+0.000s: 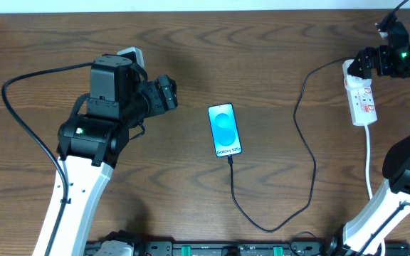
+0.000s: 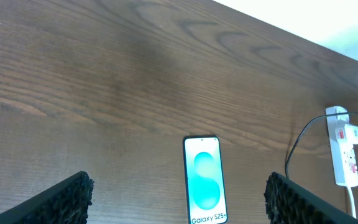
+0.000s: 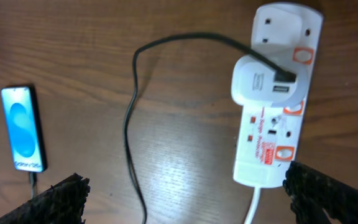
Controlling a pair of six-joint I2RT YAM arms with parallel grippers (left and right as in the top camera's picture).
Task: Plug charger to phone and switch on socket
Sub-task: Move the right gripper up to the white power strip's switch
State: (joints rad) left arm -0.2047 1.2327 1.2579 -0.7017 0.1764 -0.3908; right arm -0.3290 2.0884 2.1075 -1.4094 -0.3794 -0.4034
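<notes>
The phone (image 1: 224,130) lies mid-table with its blue screen lit; it also shows in the left wrist view (image 2: 204,180) and the right wrist view (image 3: 22,129). The black charger cable (image 1: 306,142) runs from the phone's bottom edge in a loop to a white adapter (image 3: 263,79) plugged into the white socket strip (image 1: 360,96), which also shows in the right wrist view (image 3: 277,106). My left gripper (image 2: 179,199) is open and empty, left of the phone. My right gripper (image 3: 185,193) is open, hovering over the socket strip's far end.
The strip's white lead (image 1: 369,163) runs toward the front edge at the right. The strip also shows in the left wrist view (image 2: 342,146). The left arm's black cable (image 1: 27,128) loops over the table at the left.
</notes>
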